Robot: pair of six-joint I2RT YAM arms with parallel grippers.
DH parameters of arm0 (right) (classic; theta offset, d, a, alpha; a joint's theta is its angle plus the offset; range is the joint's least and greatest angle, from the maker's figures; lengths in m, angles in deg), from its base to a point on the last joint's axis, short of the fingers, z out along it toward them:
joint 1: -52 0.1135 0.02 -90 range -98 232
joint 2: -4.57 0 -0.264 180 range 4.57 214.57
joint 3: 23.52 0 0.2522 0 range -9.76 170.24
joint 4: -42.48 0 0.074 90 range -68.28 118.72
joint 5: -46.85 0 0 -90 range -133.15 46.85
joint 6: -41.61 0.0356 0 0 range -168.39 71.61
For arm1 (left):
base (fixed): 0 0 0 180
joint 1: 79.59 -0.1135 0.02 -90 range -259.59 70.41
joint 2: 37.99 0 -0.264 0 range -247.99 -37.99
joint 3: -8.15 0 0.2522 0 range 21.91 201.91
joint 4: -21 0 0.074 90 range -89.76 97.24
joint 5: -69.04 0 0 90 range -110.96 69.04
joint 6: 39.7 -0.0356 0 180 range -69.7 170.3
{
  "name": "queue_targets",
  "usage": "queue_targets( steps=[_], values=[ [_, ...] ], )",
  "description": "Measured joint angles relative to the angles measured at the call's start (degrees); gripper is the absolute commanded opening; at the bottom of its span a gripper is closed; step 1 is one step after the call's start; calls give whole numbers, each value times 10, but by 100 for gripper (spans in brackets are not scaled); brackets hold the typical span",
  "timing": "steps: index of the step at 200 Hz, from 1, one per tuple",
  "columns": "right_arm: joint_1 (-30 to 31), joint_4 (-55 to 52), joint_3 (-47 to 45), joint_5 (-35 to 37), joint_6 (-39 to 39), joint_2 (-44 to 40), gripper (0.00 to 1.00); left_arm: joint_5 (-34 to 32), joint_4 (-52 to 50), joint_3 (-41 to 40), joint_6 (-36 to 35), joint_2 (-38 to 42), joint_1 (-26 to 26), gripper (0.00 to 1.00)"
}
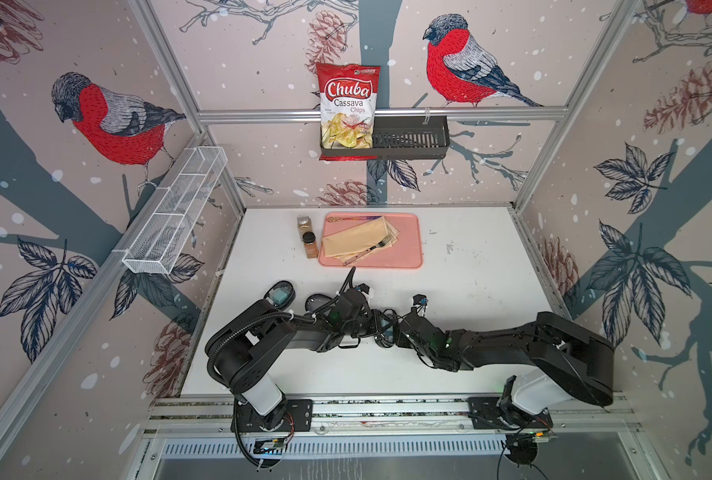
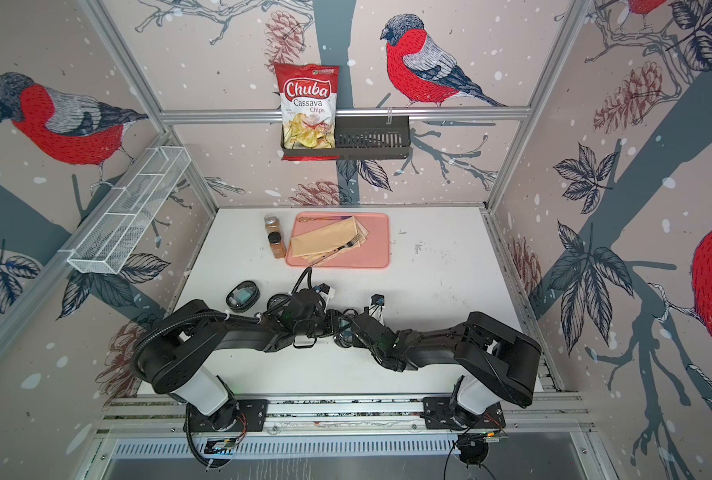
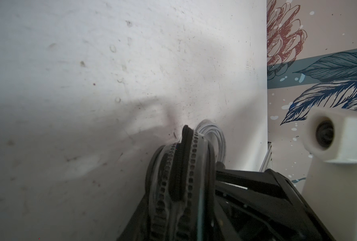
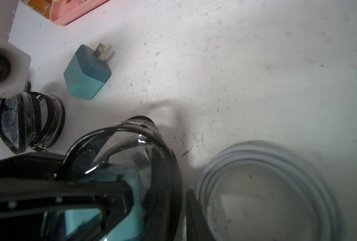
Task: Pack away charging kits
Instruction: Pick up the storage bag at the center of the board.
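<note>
– Near the table's middle, toward six o'clock, what sits between the arms?
– A black case (image 4: 131,158) with a teal adapter (image 4: 137,187) inside, between the left gripper (image 1: 371,326) and the right gripper (image 1: 400,330). The left claw clamps it.
– Anything else?
– A white cable (image 4: 267,158) lies just beside it, a loose adapter (image 4: 87,73) is near, and a far case (image 1: 279,294) lies at nine o'clock.

cable coil (image 4: 256,155) blurry & cut off at btm edge; case (image 3: 179,167) cropped too.

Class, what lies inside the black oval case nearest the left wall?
The case is see-through on top, and a teal adapter shows inside. Anything beneath the adapter is hidden.
</note>
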Motion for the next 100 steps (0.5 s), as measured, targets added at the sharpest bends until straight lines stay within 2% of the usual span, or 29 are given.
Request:
queue_targets(
  steps=[22, 59, 100],
  values=[
    [4, -15, -1, -3, -9, -27, 32, -6, -13, 0, -3, 15, 0, 0],
    [21, -35, -5, 9, -23, -89, 46, -35, -48, 0, -10, 69, 0, 0],
    [46, -54, -15, 40, -40, -181, 50, -84, -97, 0, -25, 186, 0, 0]
  ],
)
